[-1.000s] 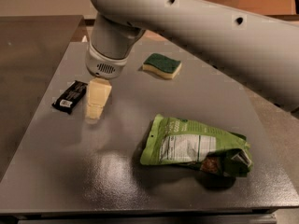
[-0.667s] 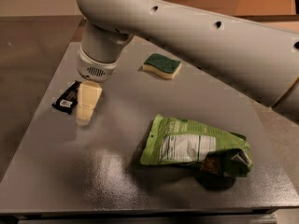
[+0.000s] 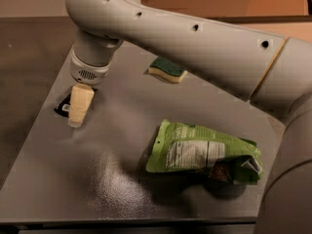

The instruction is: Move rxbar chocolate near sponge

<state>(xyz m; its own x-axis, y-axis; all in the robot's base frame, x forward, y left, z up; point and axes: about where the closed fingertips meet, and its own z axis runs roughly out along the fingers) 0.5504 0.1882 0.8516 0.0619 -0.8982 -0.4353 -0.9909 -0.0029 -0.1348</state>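
Beside gripper (image 3: 80, 106), partly hidden by it: rxbar chocolate (image 3: 62, 107); gripper sits low, likely for pickup. Grasp state: holding nothing. Sponge (image 3: 167, 69) well apart from gripper.

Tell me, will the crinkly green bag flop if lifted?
Probably floppy and light: the crinkled green snack bag looks creased and thin. It lies flat, so rolling seems unlikely. The gripper is elsewhere, over the small black wrapped bar.

Green snack bag (image 3: 202, 152): crinkled, lying flat right of centre, well apart from the gripper (image 3: 78, 115) at the left edge.
Table (image 3: 97, 189): grey, slightly shiny top.
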